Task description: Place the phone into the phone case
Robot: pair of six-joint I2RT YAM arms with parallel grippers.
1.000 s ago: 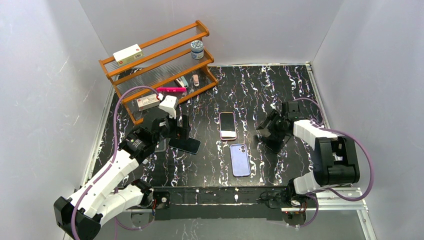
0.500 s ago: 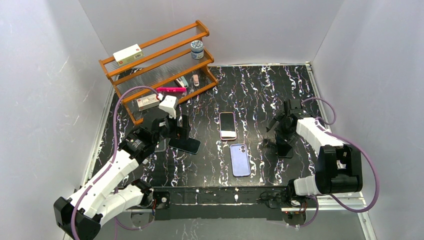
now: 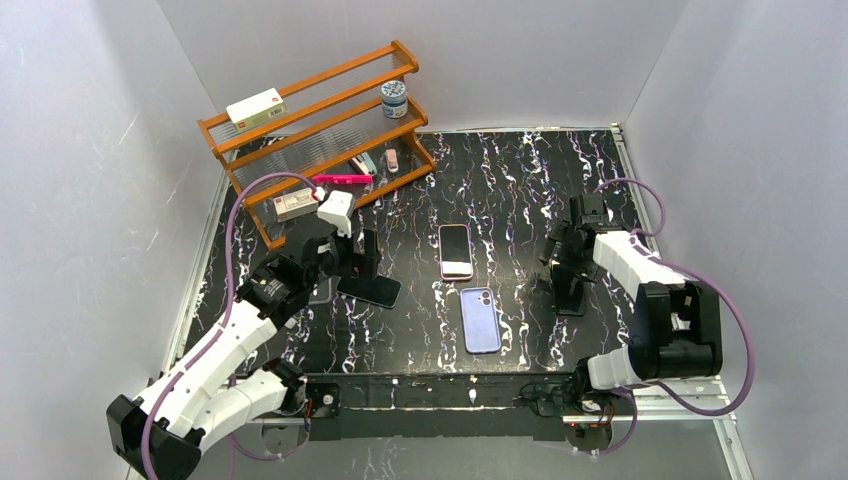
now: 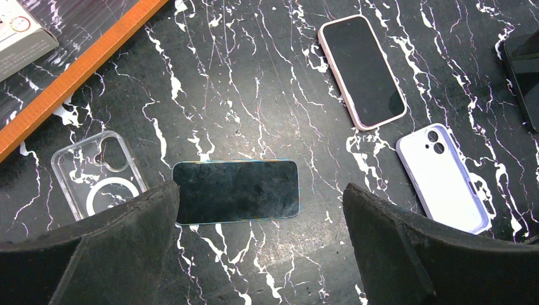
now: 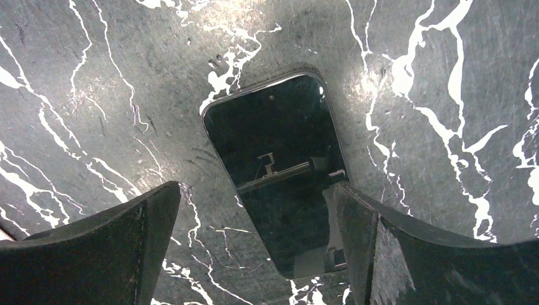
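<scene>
- Top view: a dark phone (image 3: 368,290) is seen flat on the desk (image 3: 520,180) beneath the left gripper (image 3: 352,262); a lavender case (image 3: 481,319) lies mid-desk.
- Left wrist: the glossy black phone, screen up, is framed by spread fingers (image 4: 121,241), with a clear case (image 4: 95,182) just beside it.
- Right wrist: a second black phone (image 5: 279,171) is seen untouched between the widely parted fingers (image 5: 140,241) of the right gripper (image 5: 257,190).

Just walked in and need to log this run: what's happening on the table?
Two robot arms are working on fitting a phone into a case, and nothing is held yet. The left gripper hovers open over a dark phone lying screen-up beside an empty clear case. The right gripper hovers open over a second dark phone. A pink-rimmed phone and a lavender case lie between them.
</scene>
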